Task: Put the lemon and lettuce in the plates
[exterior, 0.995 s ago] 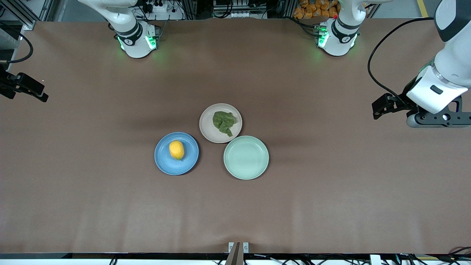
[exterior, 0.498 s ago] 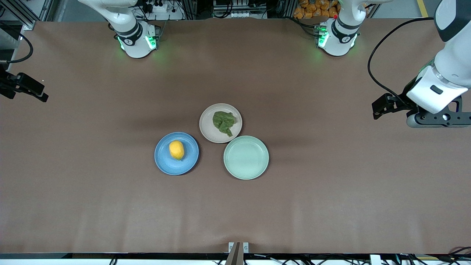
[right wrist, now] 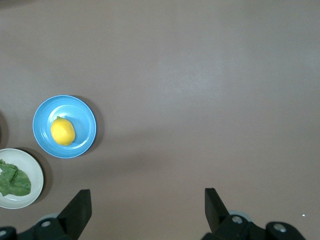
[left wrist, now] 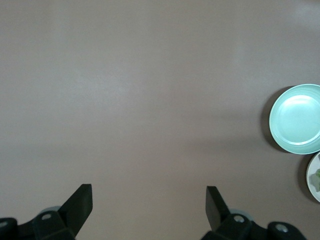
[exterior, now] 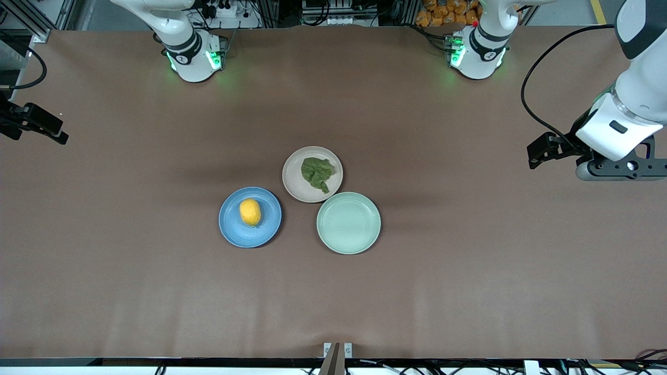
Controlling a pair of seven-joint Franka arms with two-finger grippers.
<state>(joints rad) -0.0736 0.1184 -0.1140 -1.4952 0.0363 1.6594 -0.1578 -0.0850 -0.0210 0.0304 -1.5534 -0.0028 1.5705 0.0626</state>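
The yellow lemon point(exterior: 250, 212) lies on the blue plate point(exterior: 237, 232). The dark-green lettuce point(exterior: 317, 173) lies on the beige-pinkish plate point(exterior: 294, 183), which is beside the blue plate and farther from the front camera. My left gripper point(left wrist: 148, 202) is open and empty, high over bare table at the left arm's end. My right gripper point(right wrist: 147, 205) is open and empty, high over bare table at the right arm's end. The right wrist view shows the lemon point(right wrist: 62, 131) on the blue plate point(right wrist: 81, 114) and the lettuce point(right wrist: 14, 181) on the beige plate point(right wrist: 21, 202).
A pale mint-green plate point(exterior: 348, 223) stands empty, touching the beige plate's nearer edge; it also shows in the left wrist view point(left wrist: 297, 118). The left arm's wrist point(exterior: 609, 130) hangs at the table's end. Brown table cover lies all around the plates.
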